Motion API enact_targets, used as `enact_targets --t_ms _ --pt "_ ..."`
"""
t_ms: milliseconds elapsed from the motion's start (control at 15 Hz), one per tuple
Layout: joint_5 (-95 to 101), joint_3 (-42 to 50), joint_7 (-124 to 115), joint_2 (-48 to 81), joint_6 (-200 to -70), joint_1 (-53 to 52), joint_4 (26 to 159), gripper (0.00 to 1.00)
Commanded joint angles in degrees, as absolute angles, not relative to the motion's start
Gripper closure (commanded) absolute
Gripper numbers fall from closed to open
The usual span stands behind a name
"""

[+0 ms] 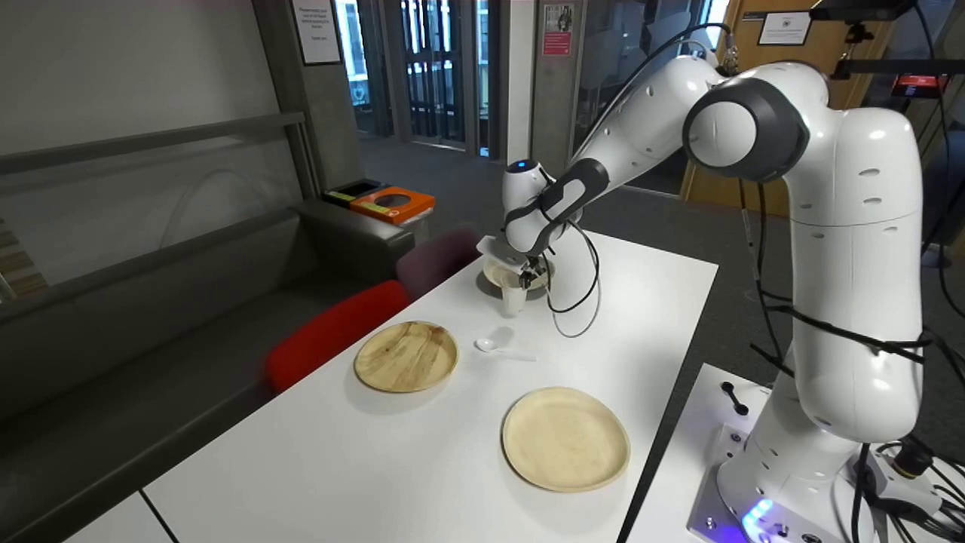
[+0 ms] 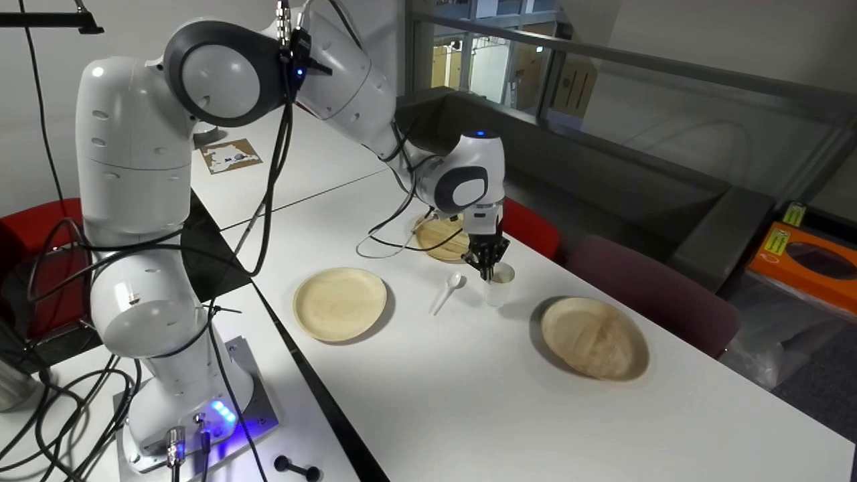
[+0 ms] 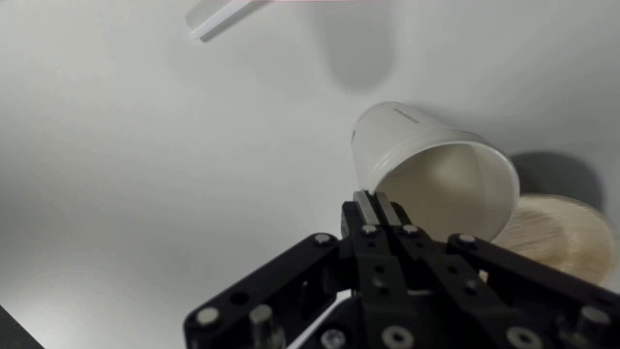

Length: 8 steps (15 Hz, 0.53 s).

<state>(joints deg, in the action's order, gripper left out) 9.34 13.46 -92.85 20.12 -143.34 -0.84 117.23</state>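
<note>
My gripper (image 3: 372, 194) pinches the rim of the cup (image 3: 436, 179), which lies toward two o'clock of my hold in the wrist view, so carrying it seems the step in hand and the next move likely calls for a steady squeeze.

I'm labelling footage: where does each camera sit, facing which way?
An exterior view: raised beside the base, facing glass doors; arm shows, base at picture right.
An exterior view: raised beside the base, facing the sofa; arm shows, base at picture left.
Wrist-mounted view: facing down past the gripper into the white cup; only gripper shows.
Both exterior views share three round dishes.
</note>
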Motion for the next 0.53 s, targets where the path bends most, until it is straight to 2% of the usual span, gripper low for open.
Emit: enact_targets --t_ms 0,200,333,400,467 --pt "9.9 13.1 -90.9 8.8 -148.8 -0.7 124.0 0.99" --pt "10.6 12.6 -92.7 6.1 -154.1 -0.2 125.2 0.99" --pt "15.0 13.5 -97.5 10.7 -159.9 -0.3 124.1 0.99" --pt "22.9 15.6 -102.5 15.3 -164.7 -1.0 123.0 0.99" --pt "27.0 21.8 -104.5 19.2 -165.8 -5.3 121.1 0.99"
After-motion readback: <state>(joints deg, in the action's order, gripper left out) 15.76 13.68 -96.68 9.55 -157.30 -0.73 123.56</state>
